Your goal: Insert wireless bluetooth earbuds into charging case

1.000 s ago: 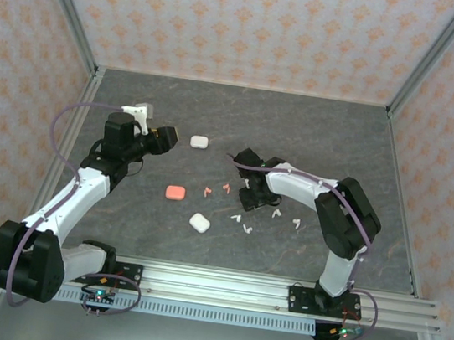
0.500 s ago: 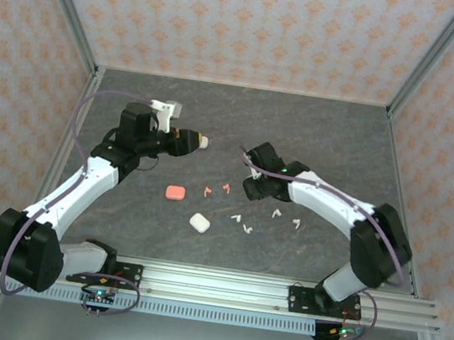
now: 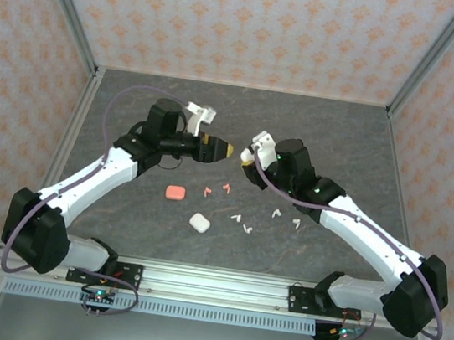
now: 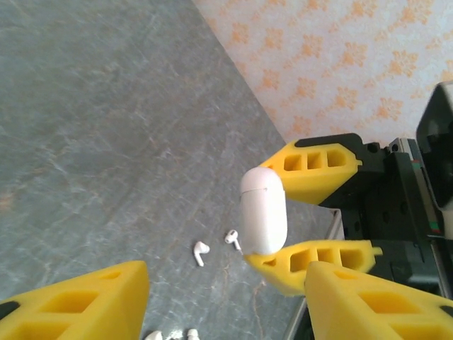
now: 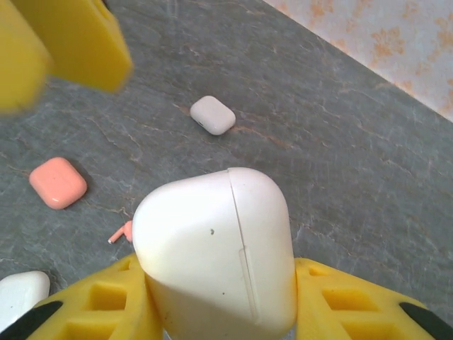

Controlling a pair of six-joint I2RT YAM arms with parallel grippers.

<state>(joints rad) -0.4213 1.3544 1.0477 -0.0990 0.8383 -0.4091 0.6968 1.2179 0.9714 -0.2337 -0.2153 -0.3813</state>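
Observation:
My right gripper (image 3: 251, 157) is shut on a closed white charging case (image 5: 216, 251), held above the table with its lid seam facing the right wrist camera. That case (image 4: 263, 211) also shows between the right gripper's yellow fingers (image 4: 318, 167) in the left wrist view. My left gripper (image 3: 218, 148) stands open and empty, a short gap from the case, and its fingertips (image 4: 81, 301) frame the view. Two pink earbuds (image 3: 207, 191) and several white earbuds (image 3: 246, 228) lie loose on the grey table; two of the white earbuds (image 4: 200, 252) lie below the held case.
A pink case (image 3: 176, 192) and a white case (image 3: 199, 223) lie closed on the table in front of the left arm. Another white case (image 5: 212, 114) lies farther back. Patterned walls and metal posts (image 3: 66, 12) enclose the table.
The right gripper has risen and swung back and left with the white case. The left gripper has moved right, and the two grippers have closed in on each other.

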